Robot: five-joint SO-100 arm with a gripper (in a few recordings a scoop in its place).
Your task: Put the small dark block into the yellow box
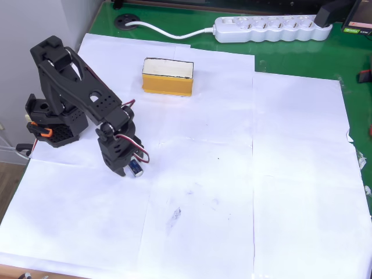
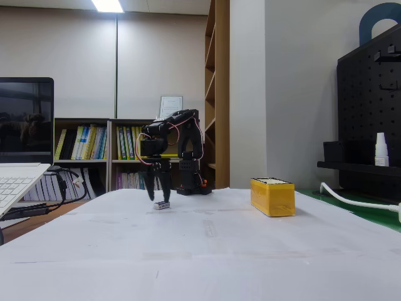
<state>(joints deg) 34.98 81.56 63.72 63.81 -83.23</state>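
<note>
Overhead view: gripper point(image 1: 127, 168) pointed down near the tabletop's left edge, fingers open at the small dark block point(image 1: 135, 168); yellow box point(image 1: 168, 76) well apart, toward the far edge on white paper point(image 1: 279, 174).

Fixed view: block point(image 2: 161, 204) beneath the open fingertips, on the paper; box point(image 2: 272, 196) at right.

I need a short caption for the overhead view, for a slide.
The end effector points down at the small dark block on white paper; the yellow box sits apart, farther back.
</note>
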